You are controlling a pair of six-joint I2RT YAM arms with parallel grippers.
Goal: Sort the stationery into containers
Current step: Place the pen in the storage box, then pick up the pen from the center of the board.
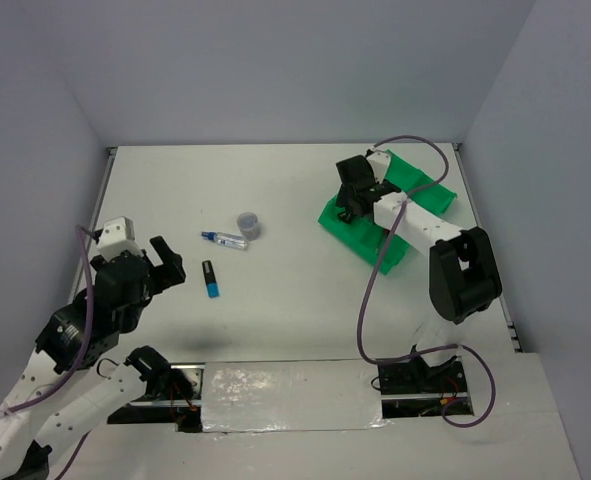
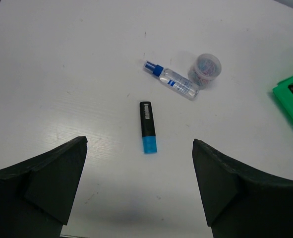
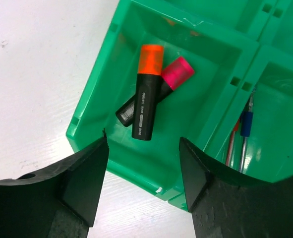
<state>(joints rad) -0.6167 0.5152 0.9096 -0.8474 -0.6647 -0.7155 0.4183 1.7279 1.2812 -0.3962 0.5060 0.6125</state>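
A black highlighter with a blue end [image 1: 210, 279] lies on the table; it shows in the left wrist view [image 2: 147, 126] ahead of my open, empty left gripper [image 2: 139, 148], which hangs at the left [image 1: 165, 262]. A clear-blue tube [image 2: 171, 80] and a small grey round piece [image 2: 205, 69] lie beyond it. My right gripper [image 3: 142, 144] is open and empty above the green tray [image 1: 339, 222]. In its near compartment [image 3: 94, 94] lie an orange-ended highlighter [image 3: 147, 92] across a pink-ended one [image 3: 175, 73]. Red and blue pens [image 3: 241, 135] lie in the compartment to the right.
White walls close the table at the back and both sides. A shiny strip [image 1: 290, 396] runs between the arm bases at the near edge. The right arm's purple cable [image 1: 415, 145] loops above the tray.
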